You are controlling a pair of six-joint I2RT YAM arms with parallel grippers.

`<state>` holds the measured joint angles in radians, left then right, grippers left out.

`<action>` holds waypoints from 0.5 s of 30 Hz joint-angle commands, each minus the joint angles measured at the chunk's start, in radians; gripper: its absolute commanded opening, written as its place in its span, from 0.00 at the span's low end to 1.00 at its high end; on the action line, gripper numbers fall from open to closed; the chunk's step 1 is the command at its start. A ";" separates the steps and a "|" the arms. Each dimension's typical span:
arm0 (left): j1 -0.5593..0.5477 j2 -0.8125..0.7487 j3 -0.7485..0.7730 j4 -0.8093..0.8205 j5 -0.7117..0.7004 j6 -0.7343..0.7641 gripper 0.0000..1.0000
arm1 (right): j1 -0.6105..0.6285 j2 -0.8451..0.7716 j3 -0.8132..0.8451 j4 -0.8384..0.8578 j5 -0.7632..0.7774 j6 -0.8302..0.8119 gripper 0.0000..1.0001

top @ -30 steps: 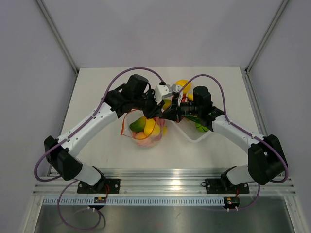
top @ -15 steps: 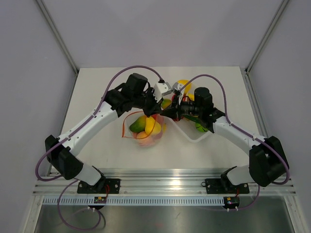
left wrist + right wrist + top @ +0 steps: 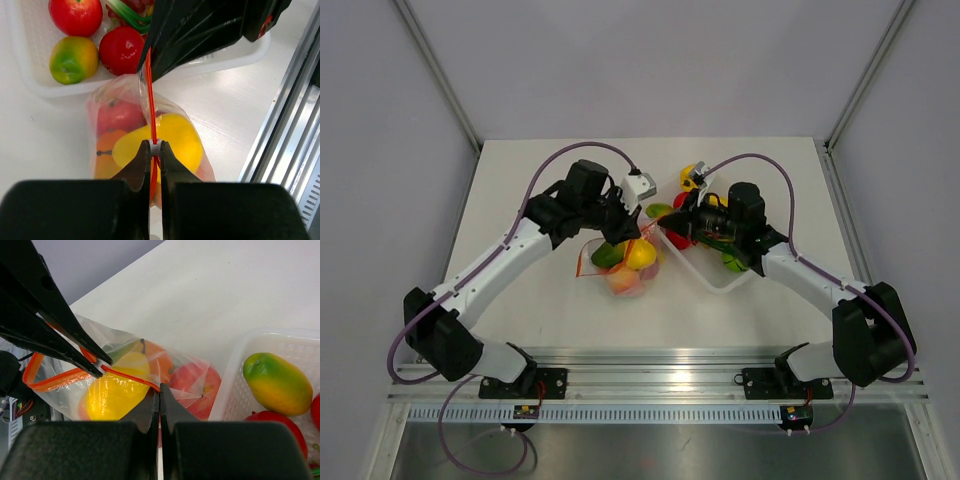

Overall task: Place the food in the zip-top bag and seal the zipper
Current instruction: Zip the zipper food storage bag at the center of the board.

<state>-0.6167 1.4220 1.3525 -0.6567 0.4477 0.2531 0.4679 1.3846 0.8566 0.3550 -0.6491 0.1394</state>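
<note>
The clear zip-top bag (image 3: 623,270) lies left of the tray, holding yellow (image 3: 181,138), red (image 3: 117,117), orange and green food. Its orange-red zipper (image 3: 148,92) runs taut between my two grippers. My left gripper (image 3: 155,146) is shut on the white slider on the zipper; it also shows in the top view (image 3: 626,230). My right gripper (image 3: 159,393) is shut on the zipper's end at the bag's corner, just right of the left one in the top view (image 3: 665,227). The strip beyond the slider still forms an open loop (image 3: 35,375).
A white tray (image 3: 31,86) sits right of the bag, touching it. It holds a red apple (image 3: 75,15), a red tomato (image 3: 121,50), a green-yellow mango (image 3: 73,59) and green pieces. The table's metal front rail (image 3: 295,130) is near.
My left gripper has slid left along the zipper, away from the right gripper. The bag's open mouth has narrowed and the strip between the grippers is pulled straight.
</note>
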 commanded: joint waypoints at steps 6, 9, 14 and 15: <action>0.034 -0.153 -0.113 -0.081 -0.055 -0.074 0.00 | -0.075 -0.025 0.033 0.098 0.198 0.060 0.00; 0.035 -0.182 -0.157 -0.077 -0.079 -0.103 0.00 | -0.083 -0.015 0.041 0.111 0.200 0.068 0.00; 0.037 -0.259 -0.220 -0.072 -0.135 -0.169 0.00 | -0.095 0.002 0.055 0.139 0.207 0.086 0.00; 0.037 -0.271 -0.242 -0.067 -0.144 -0.179 0.00 | -0.095 0.010 0.056 0.144 0.207 0.091 0.00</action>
<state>-0.5877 1.2121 1.1496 -0.6624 0.3592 0.1329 0.4168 1.3903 0.8577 0.3767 -0.5583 0.2184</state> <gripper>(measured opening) 0.039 0.009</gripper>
